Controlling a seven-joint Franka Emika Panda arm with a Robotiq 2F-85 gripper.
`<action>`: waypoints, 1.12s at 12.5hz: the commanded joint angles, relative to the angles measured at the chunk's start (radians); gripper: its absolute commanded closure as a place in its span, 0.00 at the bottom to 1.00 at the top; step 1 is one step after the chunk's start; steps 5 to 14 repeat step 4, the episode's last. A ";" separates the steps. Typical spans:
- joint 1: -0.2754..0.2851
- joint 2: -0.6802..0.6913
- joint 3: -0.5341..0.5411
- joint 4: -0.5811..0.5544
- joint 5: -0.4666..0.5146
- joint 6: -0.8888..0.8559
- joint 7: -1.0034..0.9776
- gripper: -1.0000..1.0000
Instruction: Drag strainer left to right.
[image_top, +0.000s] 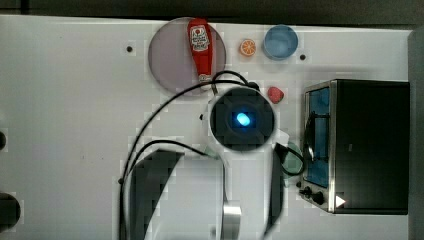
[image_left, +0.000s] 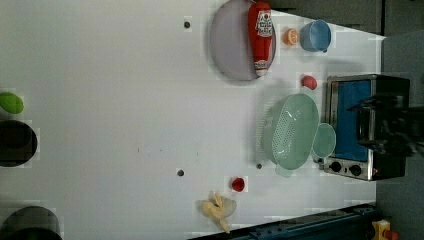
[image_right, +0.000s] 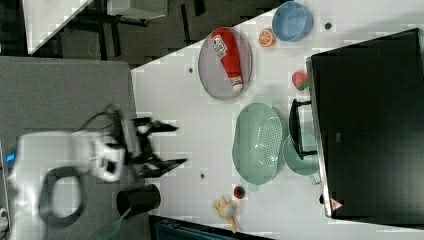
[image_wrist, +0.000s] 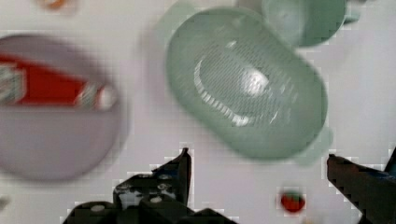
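With my gripper (image_wrist: 259, 179) spread to its widest and nothing between its fingers, I hang well above the white table (image_left: 110, 100), raised clear of the strainer (image_left: 292, 131) rather than reaching for it. I take the strainer as my landmark: a pale mint-green oval with a grid of small holes in its base, sitting upright on the table with a small tab handle at each end. Just beside it, on the side toward the toaster oven (image_left: 365, 125), is a smaller round teal-green cup (image_left: 324, 140), so close that I cannot tell whether the two touch; the oven's front stands right behind that cup. On the strainer's far side from the oven the table is bare for a long way. Off one end of the strainer lies a flat grey-lilac plate (image_left: 232, 42) carrying a red ketchup bottle (image_left: 261, 35), with a small red strawberry-like piece (image_left: 309, 81) between the plate and the oven. Off the other end sit a tiny red item (image_left: 238, 184) and a pale yellow bunch (image_left: 217, 207). I judge the drag finished: the strainer is parked near the oven, and my fingers stand wide because I have nothing to hold.
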 joint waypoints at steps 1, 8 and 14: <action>-0.019 -0.071 -0.022 0.057 0.002 -0.137 -0.232 0.00; -0.018 -0.128 -0.020 0.104 -0.004 -0.258 -0.315 0.00; -0.018 -0.128 -0.020 0.104 -0.004 -0.258 -0.315 0.00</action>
